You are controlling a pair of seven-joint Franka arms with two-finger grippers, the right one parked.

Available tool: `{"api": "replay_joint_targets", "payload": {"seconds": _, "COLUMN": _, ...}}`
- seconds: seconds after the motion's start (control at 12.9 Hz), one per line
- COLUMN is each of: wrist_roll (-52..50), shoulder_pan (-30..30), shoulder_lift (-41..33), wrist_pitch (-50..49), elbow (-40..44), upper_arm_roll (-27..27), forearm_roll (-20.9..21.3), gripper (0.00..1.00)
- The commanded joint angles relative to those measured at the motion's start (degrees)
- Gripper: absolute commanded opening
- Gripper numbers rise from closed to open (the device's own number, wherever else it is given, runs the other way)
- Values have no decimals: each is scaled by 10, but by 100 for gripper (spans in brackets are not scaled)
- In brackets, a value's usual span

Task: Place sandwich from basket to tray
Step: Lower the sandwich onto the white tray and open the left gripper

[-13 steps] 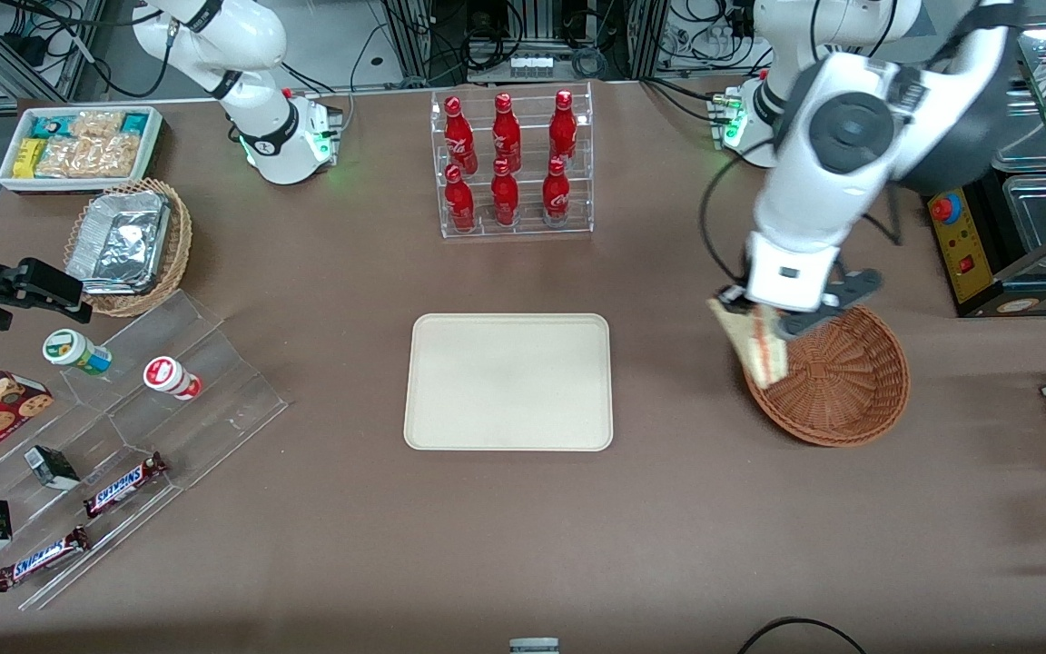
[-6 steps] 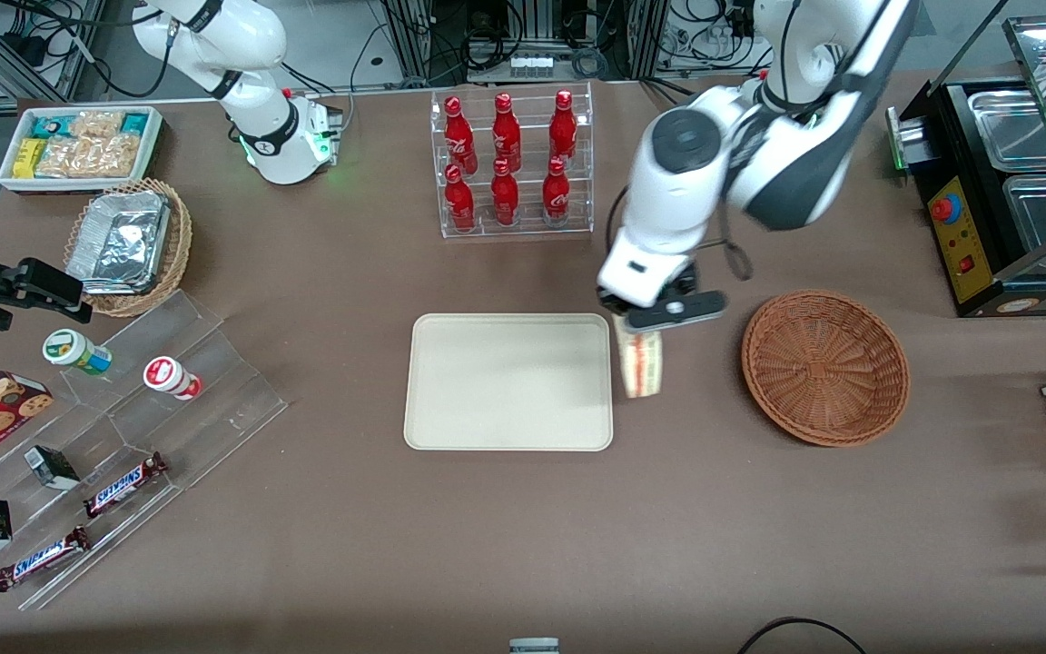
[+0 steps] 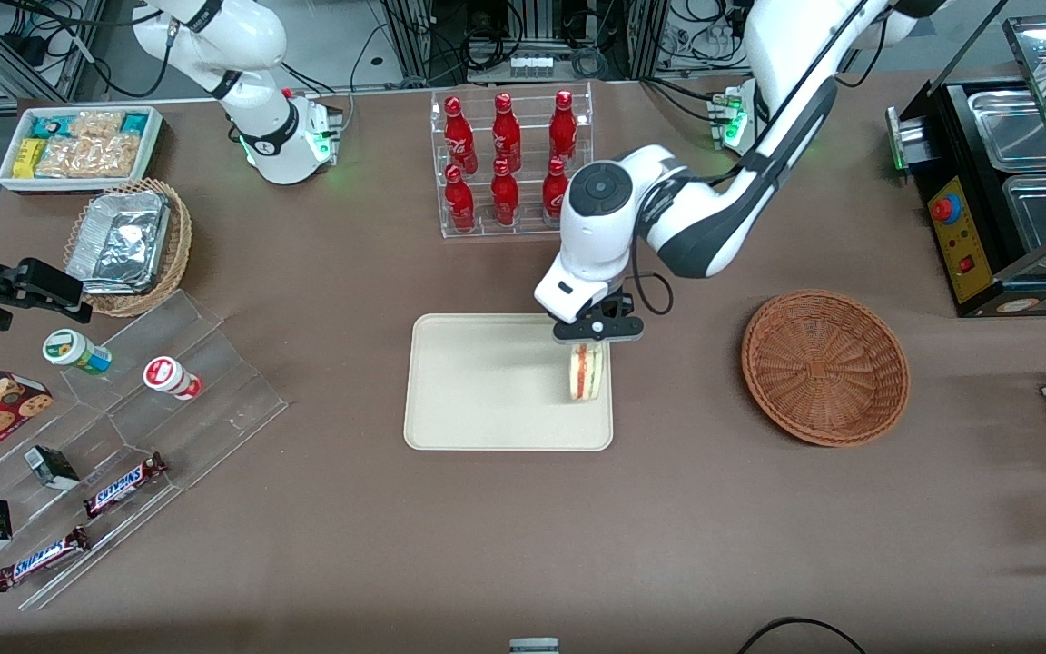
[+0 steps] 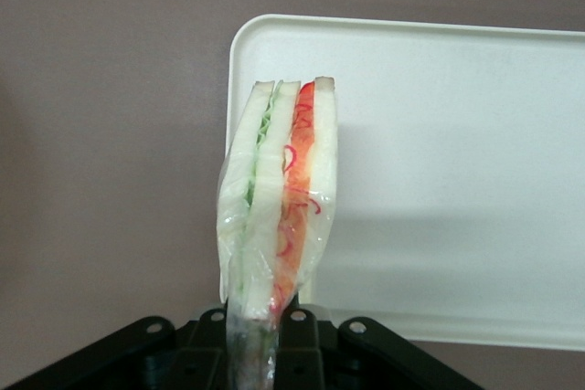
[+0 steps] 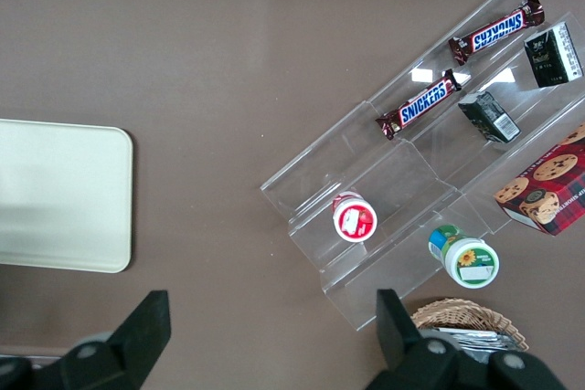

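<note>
The sandwich (image 3: 587, 371) hangs wrapped in clear film, its red and green filling edge toward the front camera. My gripper (image 3: 592, 338) is shut on the sandwich's upper end and holds it over the cream tray (image 3: 487, 381), at the tray's edge nearest the basket. In the left wrist view the sandwich (image 4: 279, 194) sticks out from between the black fingers (image 4: 212, 340), above the tray (image 4: 457, 180) rim and the brown table. The reddish-brown wicker basket (image 3: 824, 366) sits empty on the table, toward the working arm's end.
A clear rack of red bottles (image 3: 509, 163) stands farther from the front camera than the tray. Toward the parked arm's end are a tan basket with foil containers (image 3: 128, 243), a white snack bin (image 3: 80, 145) and an acrylic stand with candy bars (image 3: 123, 481).
The gripper carried the sandwich from above the basket's rim, across the bare table, to over the tray's edge. The basket is left empty.
</note>
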Motion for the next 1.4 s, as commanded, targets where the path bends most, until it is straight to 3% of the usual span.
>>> {"api": "replay_joint_targets", "payload": {"seconds": 0.0, "wrist_roll": -36, "shoulder_pan": -13, "shoulder_lift": 41, "wrist_pitch": 11, "elbow": 21, "upper_arm_roll": -1, "forearm_roll": 41, "gripper": 0}}
{"api": "replay_joint_targets", "payload": {"seconds": 0.62, "wrist_roll": -44, "shoulder_pan": -27, "shoulder_lift": 79, "wrist_pitch": 33, "elbow": 26, "upper_arm_roll": 1, "forearm_roll": 42, "gripper": 3}}
{"api": "replay_joint_targets", "payload": {"seconds": 1.01, "wrist_roll": -51, "shoulder_pan": -69, "shoulder_lift": 86, "wrist_pitch": 53, "elbow": 30, "upper_arm_roll": 61, "forearm_roll": 46, "gripper": 6}}
{"api": "replay_joint_targets", "payload": {"seconds": 1.09, "wrist_roll": -51, "shoulder_pan": -70, "shoulder_lift": 86, "wrist_pitch": 58, "elbow": 31, "upper_arm_roll": 63, "forearm_roll": 45, "gripper": 36}}
{"api": "replay_joint_targets", "payload": {"seconds": 1.17, "wrist_roll": -51, "shoulder_pan": -70, "shoulder_lift": 86, "wrist_pitch": 59, "elbow": 35, "upper_arm_roll": 63, "forearm_roll": 42, "gripper": 55}}
{"api": "replay_joint_targets", "payload": {"seconds": 1.24, "wrist_roll": -51, "shoulder_pan": -70, "shoulder_lift": 86, "wrist_pitch": 58, "elbow": 38, "upper_arm_roll": 63, "forearm_roll": 41, "gripper": 65}}
{"api": "replay_joint_targets", "payload": {"seconds": 1.32, "wrist_roll": -51, "shoulder_pan": -70, "shoulder_lift": 85, "wrist_pitch": 58, "elbow": 39, "upper_arm_roll": 63, "forearm_roll": 42, "gripper": 87}}
